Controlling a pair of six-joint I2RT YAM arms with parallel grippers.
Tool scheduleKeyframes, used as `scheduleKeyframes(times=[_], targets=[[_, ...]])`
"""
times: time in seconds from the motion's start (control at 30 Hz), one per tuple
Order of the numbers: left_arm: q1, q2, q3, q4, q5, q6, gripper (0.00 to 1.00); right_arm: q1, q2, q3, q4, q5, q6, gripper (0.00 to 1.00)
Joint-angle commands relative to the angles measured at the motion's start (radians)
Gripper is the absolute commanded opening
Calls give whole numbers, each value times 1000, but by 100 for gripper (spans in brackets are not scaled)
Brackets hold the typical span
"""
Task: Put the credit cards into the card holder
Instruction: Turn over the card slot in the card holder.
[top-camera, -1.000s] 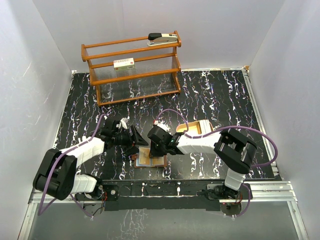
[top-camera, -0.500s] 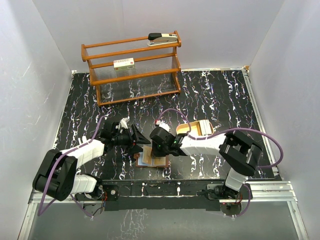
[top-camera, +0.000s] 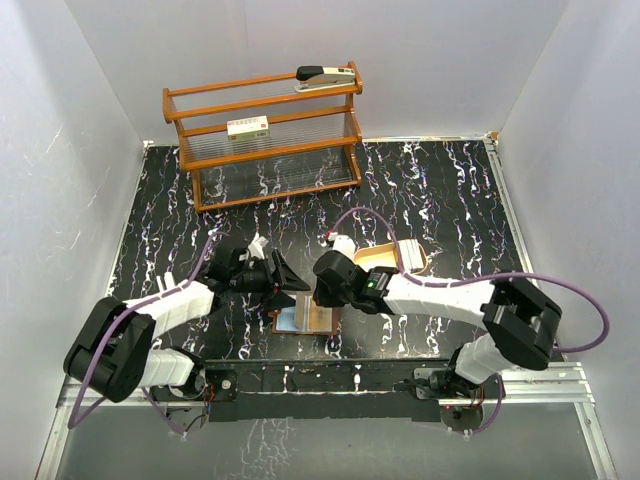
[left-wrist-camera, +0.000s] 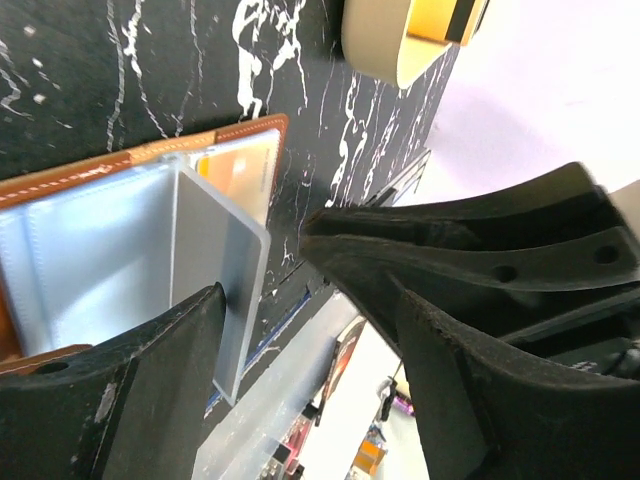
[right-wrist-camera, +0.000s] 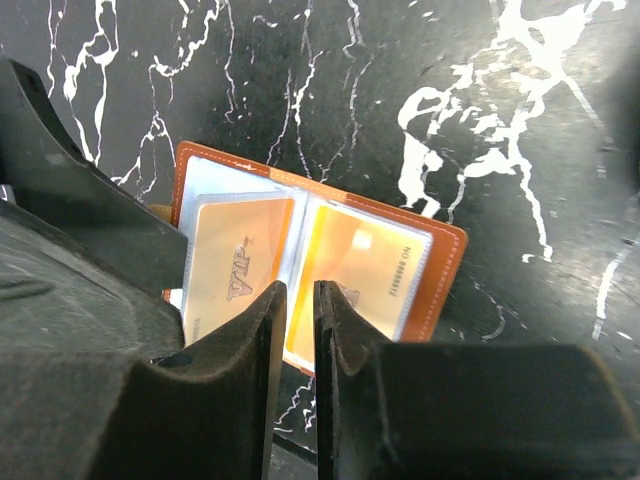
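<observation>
1. Right wrist view puts you over the small brown leather bifold card holder (right-wrist-camera: 448, 262), which lies spread open on the black, white-veined surface (right-wrist-camera: 350, 90).
2. Your right claw (right-wrist-camera: 300, 335) is all but closed. Its jaws stand a thin slit apart with nothing showing between them, so read it as released.
3. Your left claw (left-wrist-camera: 258, 262) is spread wide and grasps nothing. One of the holder's clear sleeve pages, with a card in it, stands tilted on edge, just beside the lower finger. Whether page and finger touch, you cannot tell.
4. The step in hand, as I judge it, is drawing your right claw away from the holder after letting go of a sleeved card. That card looks to be in its sleeve.
5. The next move likely calls for you to take your right claw to the shallow tan rounded tray (left-wrist-camera: 375, 45) for another.
6. Your count:
   - one holder and one tray;
   - two cards sleeved, a gold card (right-wrist-camera: 240, 275) in the left sleeve and a second gold card (right-wrist-camera: 355, 270) in the right;

   - at least one yellow black-striped card (left-wrist-camera: 445, 20) in the tray, with more possibly hidden.
</observation>
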Motion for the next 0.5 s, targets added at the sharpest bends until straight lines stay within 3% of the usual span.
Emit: scheduleKeyframes(times=[0.0, 0.3, 0.47], targets=[[-60, 5, 20, 26, -17, -35, 68, -4, -107, -1, -90, 140, -5, 17], [-140, 63, 44, 67, -52, -49, 68, -97, -304, 11, -234, 257, -81, 23], [-140, 50, 80, -18, -84, 14, 68, -220, -325, 17, -263, 250, -174, 26]])
